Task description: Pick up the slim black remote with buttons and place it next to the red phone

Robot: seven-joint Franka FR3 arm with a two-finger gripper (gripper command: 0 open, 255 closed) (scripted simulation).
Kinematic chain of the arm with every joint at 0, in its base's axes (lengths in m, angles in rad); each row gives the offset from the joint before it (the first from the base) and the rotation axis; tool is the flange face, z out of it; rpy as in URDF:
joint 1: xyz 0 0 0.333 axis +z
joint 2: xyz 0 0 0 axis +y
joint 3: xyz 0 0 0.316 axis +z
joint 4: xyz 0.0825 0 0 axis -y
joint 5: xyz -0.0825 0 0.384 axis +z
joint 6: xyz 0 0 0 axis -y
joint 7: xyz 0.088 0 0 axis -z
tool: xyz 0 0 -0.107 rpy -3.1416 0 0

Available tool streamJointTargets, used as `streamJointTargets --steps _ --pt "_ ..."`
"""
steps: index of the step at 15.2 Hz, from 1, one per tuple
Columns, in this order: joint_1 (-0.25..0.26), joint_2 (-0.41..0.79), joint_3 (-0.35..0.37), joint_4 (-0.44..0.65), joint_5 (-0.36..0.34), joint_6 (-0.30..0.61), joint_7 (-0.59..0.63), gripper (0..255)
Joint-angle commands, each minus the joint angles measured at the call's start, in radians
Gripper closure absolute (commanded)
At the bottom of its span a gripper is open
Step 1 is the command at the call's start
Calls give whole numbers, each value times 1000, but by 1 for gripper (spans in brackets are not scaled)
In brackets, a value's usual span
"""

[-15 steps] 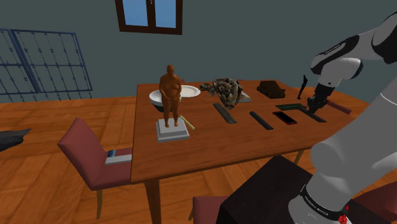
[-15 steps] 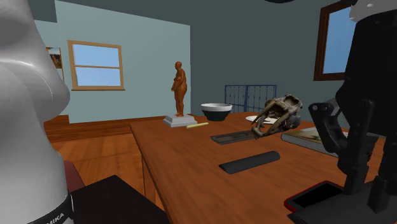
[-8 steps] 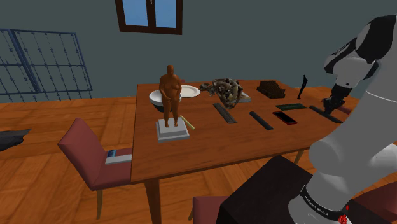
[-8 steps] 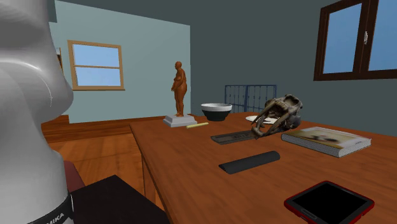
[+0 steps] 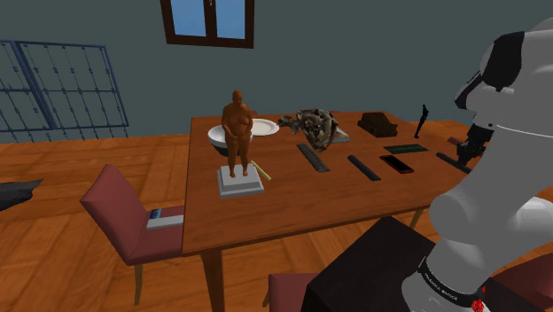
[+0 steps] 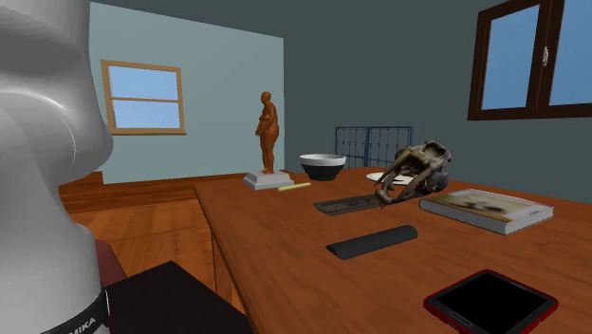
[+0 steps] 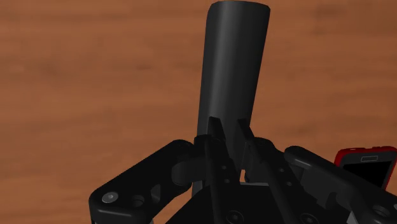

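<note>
The black two-finger gripper (image 7: 229, 125) is closed on one end of a slim black remote (image 7: 234, 63). In the wrist view both fingers (image 7: 214, 137) press its sides, and the rest of it sticks out ahead of them over the brown wooden table (image 7: 95, 76). The side turned to the camera is plain and dark, and I cannot make out buttons on it. I also cannot tell if the remote is lifted or touches the wood.

In the shoulder view the remote (image 5: 447, 160) is near the right end of the table (image 5: 284, 204), and the gripper (image 5: 463, 152) is partly covered by the white arm (image 5: 496, 204). The red phone with a black screen (image 5: 397, 164) lies near the remote, to the shoulder view's left of it and apart from it. In the wrist view the phone (image 7: 366, 164) is half hidden behind the gripper's body. In the second exterior view the phone (image 6: 490, 302) has its lower corner cut off by the edge.

I count three slim black things: the held remote, a smooth black bar (image 5: 363, 167) and a ridged black bar (image 5: 313, 157). There is one phone, one brown statue on a grey base (image 5: 237, 133) and one white bowl (image 5: 219, 135), which is partly hidden behind the statue. There are three dark red chairs: one whole chair (image 5: 124, 213), one cut-off chair (image 5: 288, 292) at the bottom edge and one partly seen at the lower right.
</note>
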Motion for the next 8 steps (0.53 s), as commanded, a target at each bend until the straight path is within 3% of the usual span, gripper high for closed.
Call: streamJointTargets --steps 1,8 --pt "-3 15 3 -13 13 24 -10 255" --pt "-18 76 19 -49 68 103 -50 255"
